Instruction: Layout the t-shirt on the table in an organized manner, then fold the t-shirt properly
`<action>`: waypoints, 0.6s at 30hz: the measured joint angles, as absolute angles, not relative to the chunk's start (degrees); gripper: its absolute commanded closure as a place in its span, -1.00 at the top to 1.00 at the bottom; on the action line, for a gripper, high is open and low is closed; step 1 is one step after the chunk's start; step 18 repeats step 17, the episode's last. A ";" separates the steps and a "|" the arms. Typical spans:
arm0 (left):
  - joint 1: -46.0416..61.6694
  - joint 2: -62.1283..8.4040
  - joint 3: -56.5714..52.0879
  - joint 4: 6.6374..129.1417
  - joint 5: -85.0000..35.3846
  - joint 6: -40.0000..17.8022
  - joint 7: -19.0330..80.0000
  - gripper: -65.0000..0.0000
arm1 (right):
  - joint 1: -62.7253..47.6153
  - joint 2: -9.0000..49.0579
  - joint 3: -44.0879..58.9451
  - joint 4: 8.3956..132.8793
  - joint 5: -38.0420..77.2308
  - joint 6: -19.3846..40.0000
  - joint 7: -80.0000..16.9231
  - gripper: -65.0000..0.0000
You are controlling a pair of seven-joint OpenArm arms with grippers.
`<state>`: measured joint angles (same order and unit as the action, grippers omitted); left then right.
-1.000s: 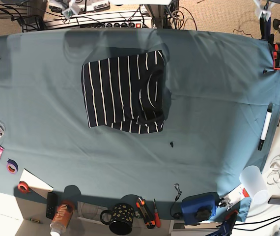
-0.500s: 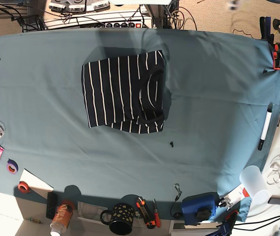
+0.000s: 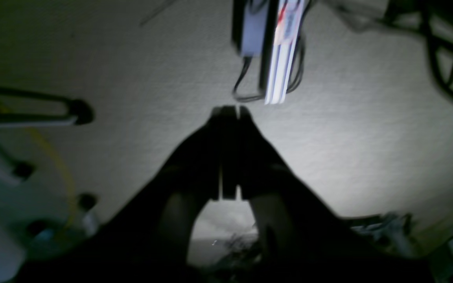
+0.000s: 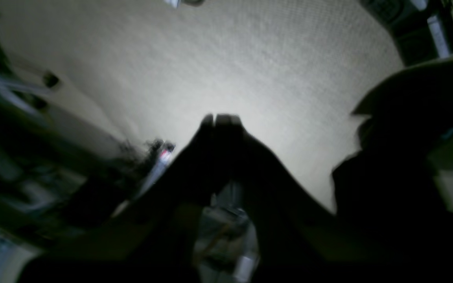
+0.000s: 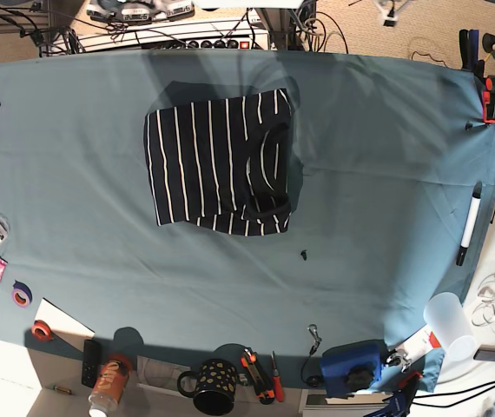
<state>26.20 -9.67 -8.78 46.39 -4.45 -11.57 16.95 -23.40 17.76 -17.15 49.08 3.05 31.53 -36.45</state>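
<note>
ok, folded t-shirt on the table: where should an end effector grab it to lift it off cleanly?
Probably the left edge of the t-shirt in the base view: it runs straight and unbroken, unlike the right side, where the collar layers bunch. Come in low over the bare table and pinch all layers.

Base looks straight down on the table (image 5: 386, 174) — wrist views face carpet.

— What are you seeing for colour on the t-shirt (image 5: 217, 161)?
— You're looking at dark navy-black fabric showing thin, evenly spaced white stripes.
— And the tabletop (image 5: 378, 191)?
— It's showing you smooth teal-blue cloth with a few small black marks.
— Anything along the near edge?
— You're seeing a black mug (image 5: 213, 386) carrying gold dots, and a white pen (image 5: 468, 223) with black ends lying at the side.
</note>
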 measured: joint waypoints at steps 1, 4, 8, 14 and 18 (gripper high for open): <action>25.71 -9.19 -8.75 44.58 -3.33 -11.57 15.70 -1.00 | -22.61 17.78 -19.00 47.77 1.83 30.87 -33.78 -1.00; 24.47 -8.40 -8.73 40.77 -1.04 -11.57 13.82 -1.00 | -21.12 17.76 -23.77 43.64 -6.00 25.36 -21.23 -1.00; 23.77 -7.97 -8.80 40.05 -0.84 -11.53 12.10 -1.00 | -19.97 17.43 -26.65 38.13 -10.48 10.76 -8.25 -1.00; 23.16 -7.68 -8.80 40.10 -0.86 -11.49 11.73 -1.00 | -18.24 14.98 -26.63 33.78 -10.50 6.02 -7.84 -1.00; 22.98 -7.64 -8.80 40.12 -0.86 -11.53 11.70 -1.00 | -18.26 13.96 -26.65 33.78 -10.50 6.02 -7.86 -1.00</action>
